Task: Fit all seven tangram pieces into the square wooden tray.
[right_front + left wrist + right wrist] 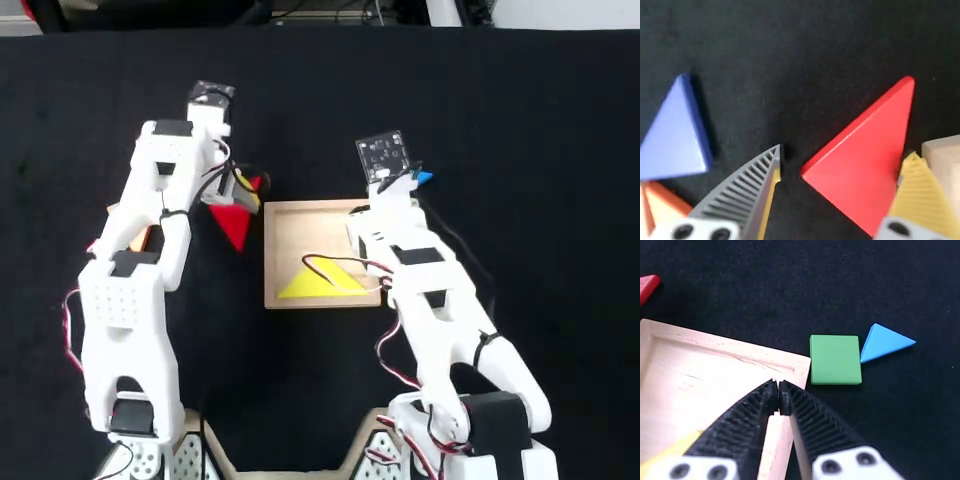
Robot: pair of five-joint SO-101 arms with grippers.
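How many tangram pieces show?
6: yellow triangle in tray; red triangle beside it; violet-blue triangle, orange piece farther out; green square, blue triangle off tray's corner. Seventh maybe hidden.

High cam overhead, far; wrist cams close, facing down. Shares tray [271,255] w/ R wrist, red triangle [233,224] w/ L.

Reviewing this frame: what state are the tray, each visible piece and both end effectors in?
Wooden tray: mostly unfilled.
Yellow triangle: placed, flat in the tray.
Red triangle: flat outside the tray, not gripped.
Green square: outside the tray.
Blue triangle: outside, beside the green square.
Left end effector: open, astride the red triangle.
Right end effector: shut, empty, over the tray's corner.
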